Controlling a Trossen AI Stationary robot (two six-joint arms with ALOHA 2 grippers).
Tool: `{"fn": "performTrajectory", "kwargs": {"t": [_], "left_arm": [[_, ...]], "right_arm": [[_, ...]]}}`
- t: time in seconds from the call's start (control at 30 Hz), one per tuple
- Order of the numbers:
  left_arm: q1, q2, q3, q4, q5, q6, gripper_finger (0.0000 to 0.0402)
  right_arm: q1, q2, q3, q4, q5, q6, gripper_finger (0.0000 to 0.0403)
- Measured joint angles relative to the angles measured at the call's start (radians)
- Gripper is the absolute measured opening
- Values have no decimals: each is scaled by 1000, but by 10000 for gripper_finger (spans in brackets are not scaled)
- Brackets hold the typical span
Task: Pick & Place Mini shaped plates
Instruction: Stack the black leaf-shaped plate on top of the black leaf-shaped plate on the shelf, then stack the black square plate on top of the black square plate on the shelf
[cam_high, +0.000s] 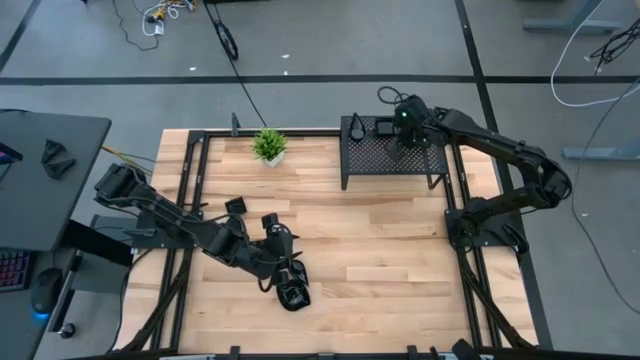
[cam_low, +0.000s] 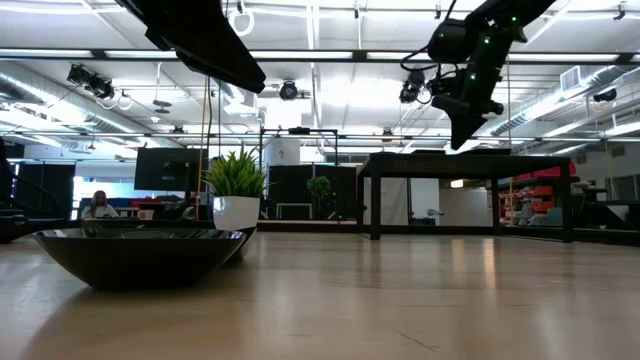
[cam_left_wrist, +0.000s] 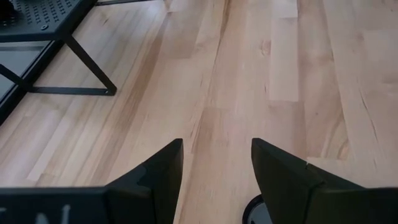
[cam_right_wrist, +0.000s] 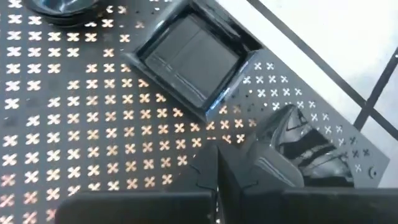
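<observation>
From above, the left tool is seen well above a dark plate on the near-centre worktop, while the right tool is held over the rack at the far side. At table height, a black bowl-like plate sits beside the potted plant. The left wrist view shows fingers partly open, nothing gripped. The right wrist view shows fingers pressed together, empty, above a square plate set on the rack, apparently the drop-off spot.
</observation>
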Motion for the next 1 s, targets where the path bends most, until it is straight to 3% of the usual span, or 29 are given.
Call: {"fn": "performTrajectory", "kwargs": {"t": [0.13, 0.4, 0.7, 1.0], "left_arm": [[-3, 0, 0, -1, 0, 0, 195], [-3, 0, 0, 0, 0, 1, 195], [-2, 0, 0, 0, 0, 19, 195], [-3, 0, 0, 0, 6, 15, 195]], "right_arm": [[25, -29, 0, -33, -2, 4, 4], [81, -43, 0, -313, -25, 54, 4], [50, -7, 0, -207, 79, 52, 4], [36, -1, 0, -47, 76, 42, 4]]}}
